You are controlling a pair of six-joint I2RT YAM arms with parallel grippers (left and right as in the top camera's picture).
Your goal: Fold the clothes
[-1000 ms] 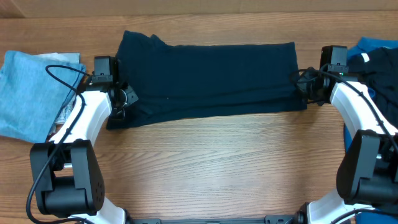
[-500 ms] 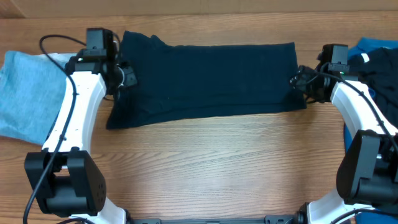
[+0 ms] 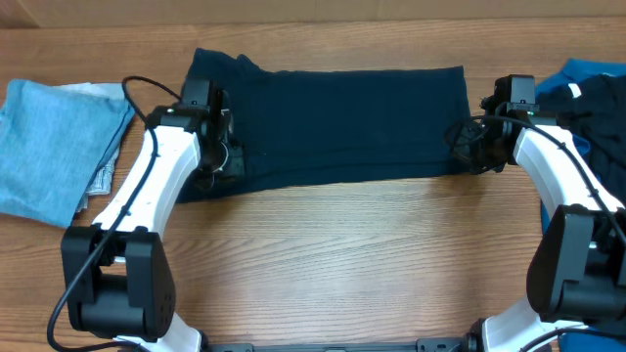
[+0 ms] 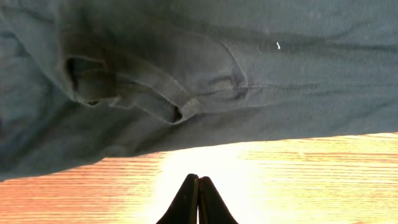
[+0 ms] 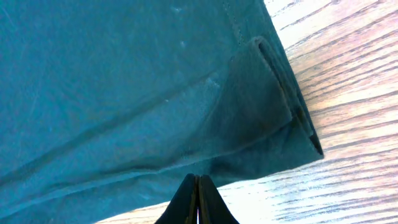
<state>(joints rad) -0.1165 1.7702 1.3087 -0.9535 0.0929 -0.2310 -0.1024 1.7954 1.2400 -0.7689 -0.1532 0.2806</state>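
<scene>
Two robot arms flank the dark navy garment (image 3: 342,122), which lies as a long folded band along the far side of the table (image 3: 342,264). A light blue garment (image 3: 49,147) lies at the left edge and a royal blue heap (image 3: 597,73) at the right. The left gripper (image 4: 198,198) and right gripper (image 5: 198,198) sit at the band's two ends, each pinched shut with nothing visibly caught. The risk is that the jaws skate over the cloth or nip only its top layer, pulling the fold apart. The rumpled sleeve (image 4: 124,93) at the left end could also bunch.
</scene>
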